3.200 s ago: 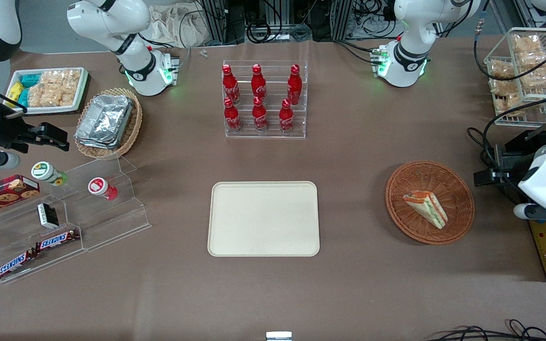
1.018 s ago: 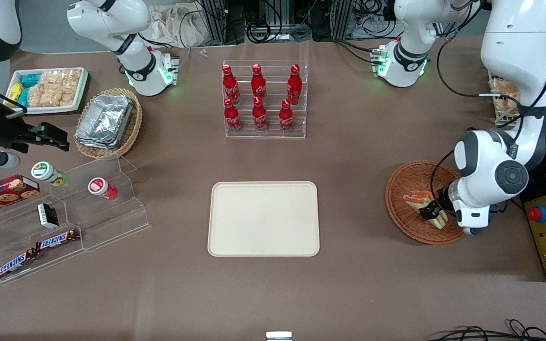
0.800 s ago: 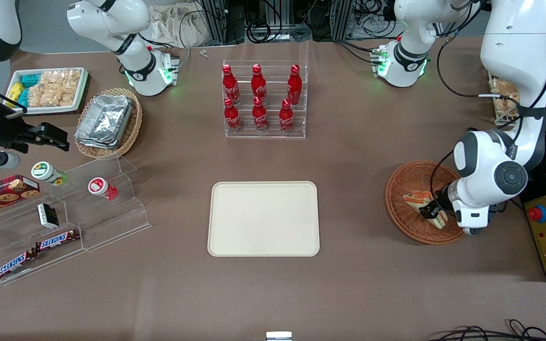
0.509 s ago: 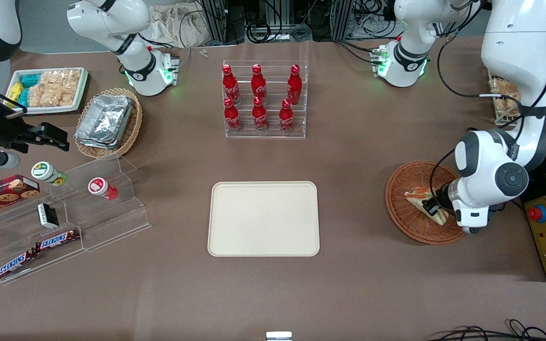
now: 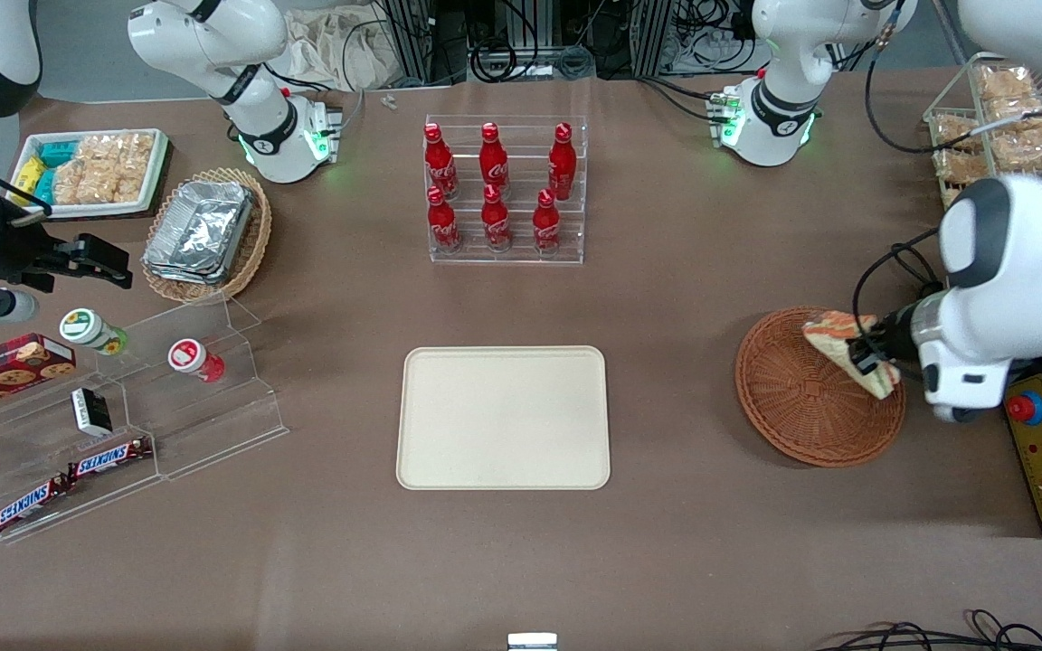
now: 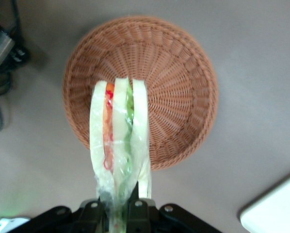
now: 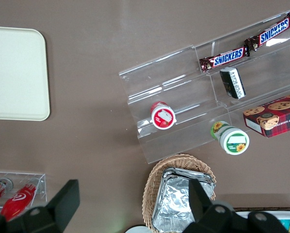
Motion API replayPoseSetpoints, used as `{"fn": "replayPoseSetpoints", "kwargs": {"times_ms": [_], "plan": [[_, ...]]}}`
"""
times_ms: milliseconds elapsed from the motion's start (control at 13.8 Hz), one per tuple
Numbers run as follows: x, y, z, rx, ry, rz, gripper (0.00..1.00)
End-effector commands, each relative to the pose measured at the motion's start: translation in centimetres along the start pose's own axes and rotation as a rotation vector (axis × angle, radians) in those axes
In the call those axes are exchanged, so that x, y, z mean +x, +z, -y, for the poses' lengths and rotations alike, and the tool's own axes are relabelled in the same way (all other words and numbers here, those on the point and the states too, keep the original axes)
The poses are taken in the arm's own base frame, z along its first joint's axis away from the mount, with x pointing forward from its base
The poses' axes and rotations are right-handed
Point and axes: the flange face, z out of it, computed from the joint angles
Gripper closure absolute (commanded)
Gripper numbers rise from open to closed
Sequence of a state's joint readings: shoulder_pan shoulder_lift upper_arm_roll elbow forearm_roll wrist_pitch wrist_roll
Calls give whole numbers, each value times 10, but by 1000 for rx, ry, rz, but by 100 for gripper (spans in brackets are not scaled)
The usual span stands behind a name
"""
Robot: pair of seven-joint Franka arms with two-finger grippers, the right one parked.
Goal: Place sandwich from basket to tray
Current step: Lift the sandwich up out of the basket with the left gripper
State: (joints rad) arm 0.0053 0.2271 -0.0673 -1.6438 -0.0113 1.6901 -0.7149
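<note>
My left gripper is shut on the clear-wrapped sandwich and holds it in the air above the reddish-brown round wicker basket. The basket holds nothing else. In the left wrist view the sandwich hangs between the black fingers, with the basket well below it. The cream-beige tray lies flat at the middle of the table, toward the parked arm from the basket; its corner shows in the left wrist view and it shows in the right wrist view.
An acrylic rack of red cola bottles stands farther from the camera than the tray. A tan oval basket with foil containers, a white snack tray and acrylic steps with snack bars lie toward the parked arm's end. A wire rack of snacks and a box with a red button stand beside the basket.
The gripper closed on the sandwich in the basket, then rose with it. The sandwich is now clear of the basket, and the arm has shifted toward the parked arm's end since the first picture.
</note>
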Motion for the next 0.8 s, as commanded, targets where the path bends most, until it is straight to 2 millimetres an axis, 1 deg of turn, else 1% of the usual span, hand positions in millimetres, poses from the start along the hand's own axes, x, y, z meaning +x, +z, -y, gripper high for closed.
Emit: {"fn": "replayPoseSetpoints", "kwargs": {"times_ms": [0,73,145,218,364,436,509,582,655,727], "plan": [[-1,-33,-4,-62,78,18,100],[-3,-34,-8,-78,120,20,100],[-11,-36,-19,-84,183,16,100],[-27,-43,-38,-93,261,1,100],[-55,-52,-70,-108,419,-23,100],[-75,-51,-91,-116,506,-22,100],[-91,-47,-108,-126,573,-30,100],[-108,-38,-130,-126,635,-41,100],[-126,-28,-149,-110,685,-57,100],[-143,-12,-171,-93,732,-70,100]]}}
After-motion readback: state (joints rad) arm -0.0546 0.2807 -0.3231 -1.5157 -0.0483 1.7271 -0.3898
